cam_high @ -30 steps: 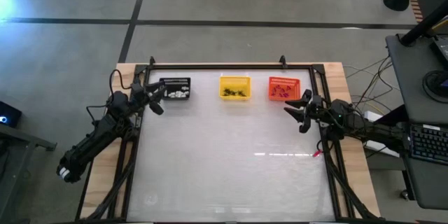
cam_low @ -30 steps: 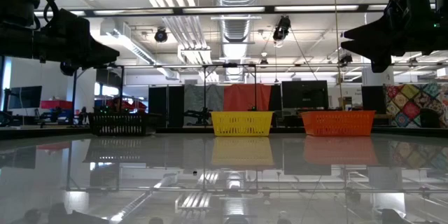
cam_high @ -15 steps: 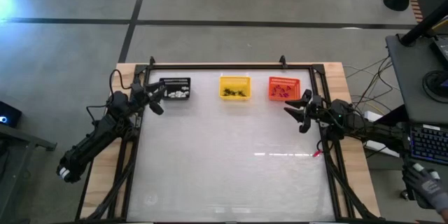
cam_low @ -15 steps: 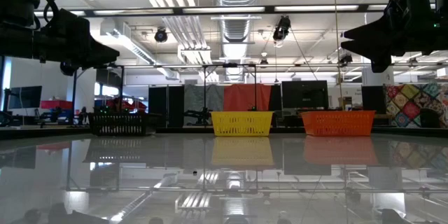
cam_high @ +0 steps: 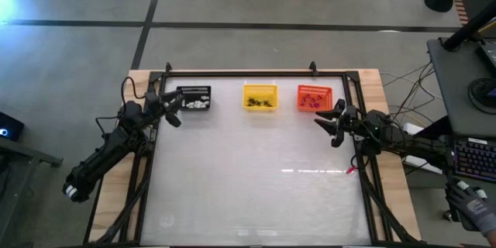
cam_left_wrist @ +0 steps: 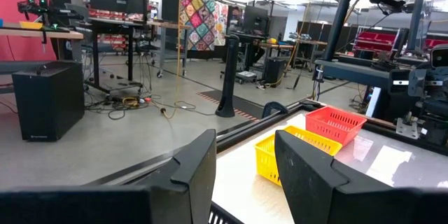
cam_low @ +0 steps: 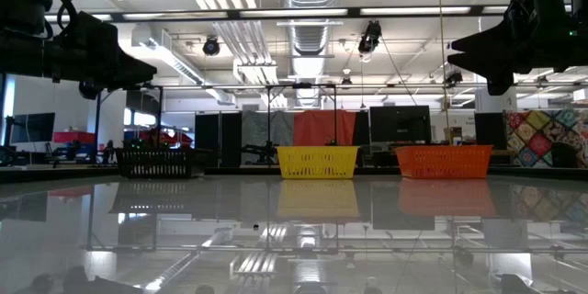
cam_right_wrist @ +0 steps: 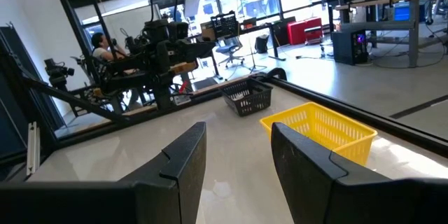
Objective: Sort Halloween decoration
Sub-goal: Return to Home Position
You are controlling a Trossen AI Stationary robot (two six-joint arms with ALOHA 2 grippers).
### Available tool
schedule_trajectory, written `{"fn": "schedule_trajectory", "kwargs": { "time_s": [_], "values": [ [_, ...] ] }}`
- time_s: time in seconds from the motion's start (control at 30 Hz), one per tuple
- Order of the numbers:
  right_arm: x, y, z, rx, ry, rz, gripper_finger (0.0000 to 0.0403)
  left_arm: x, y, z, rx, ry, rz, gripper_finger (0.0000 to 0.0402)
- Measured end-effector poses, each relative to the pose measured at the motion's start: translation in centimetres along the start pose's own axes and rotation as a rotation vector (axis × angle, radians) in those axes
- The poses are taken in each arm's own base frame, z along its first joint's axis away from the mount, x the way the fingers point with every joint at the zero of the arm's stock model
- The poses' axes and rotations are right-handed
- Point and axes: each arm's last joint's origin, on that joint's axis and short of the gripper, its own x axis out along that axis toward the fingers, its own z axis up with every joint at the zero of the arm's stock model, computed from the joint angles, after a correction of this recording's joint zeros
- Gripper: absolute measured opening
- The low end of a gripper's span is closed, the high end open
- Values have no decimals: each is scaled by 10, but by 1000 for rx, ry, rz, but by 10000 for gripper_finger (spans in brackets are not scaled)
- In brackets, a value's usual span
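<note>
Checking the table (cam_high: 256, 178), you find no loose trinket, though tiny ones could escape the high view. White bits (cam_high: 199, 105) lie in the black basket (cam_high: 194, 90), black shapes (cam_high: 261, 102) in the yellow basket (cam_high: 260, 87), and purple bits (cam_high: 312, 102) in the orange basket (cam_high: 315, 88). Your left gripper (cam_high: 177, 111) beside the black basket and your right gripper (cam_high: 327, 129) beside the orange one both hover parted and empty.

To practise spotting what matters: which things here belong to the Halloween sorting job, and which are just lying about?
Job: white bits in black basket; black bits in yellow basket; purple bits in orange basket; left tool, right tool, both open, flanking the baskets.
Lying about: keyboard, cables, quilt.
</note>
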Motion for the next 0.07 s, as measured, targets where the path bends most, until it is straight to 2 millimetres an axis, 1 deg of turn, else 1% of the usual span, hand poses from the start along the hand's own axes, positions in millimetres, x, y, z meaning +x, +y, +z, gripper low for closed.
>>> {"fn": "schedule_trajectory", "kwargs": {
  "time_s": [0.07],
  "values": [
    [0,0,0,0,0,0,153,0,0,0,0,0,0,130]
  ]
}}
